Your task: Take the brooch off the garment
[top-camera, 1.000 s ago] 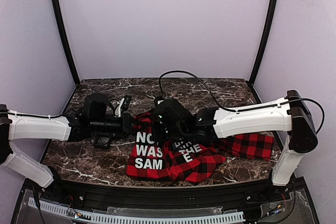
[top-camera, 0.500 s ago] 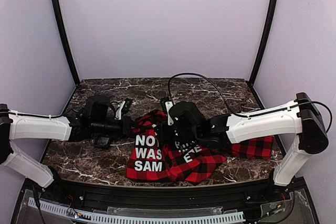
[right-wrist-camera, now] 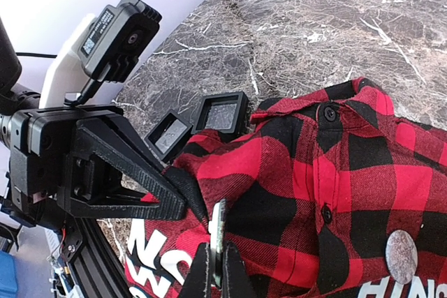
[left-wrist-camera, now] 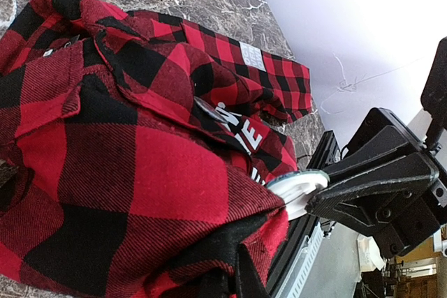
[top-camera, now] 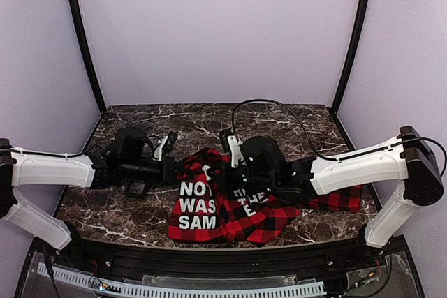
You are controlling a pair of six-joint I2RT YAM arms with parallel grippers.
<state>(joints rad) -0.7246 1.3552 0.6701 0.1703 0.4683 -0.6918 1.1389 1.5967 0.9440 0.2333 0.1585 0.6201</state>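
The garment, red-and-black plaid with white block letters, lies bunched at the table's front centre. Both grippers meet over its left fold. My left gripper is shut on a raised fold of the garment, and it also shows from the side in the right wrist view as the left gripper. My right gripper is shut on the brooch, a thin pale disc seen edge-on against the cloth. In the left wrist view the brooch is a white disc pinched by the right gripper's black fingers.
Two small black square frames lie on the marble table just beyond the fold. A flat grey round disc sits on the garment farther right. A black cable loops over the table behind the right arm.
My right arm has drawn back to the right, its wrist moving away from the left gripper with the brooch still pinched. The left arm has stayed put, holding the cloth.
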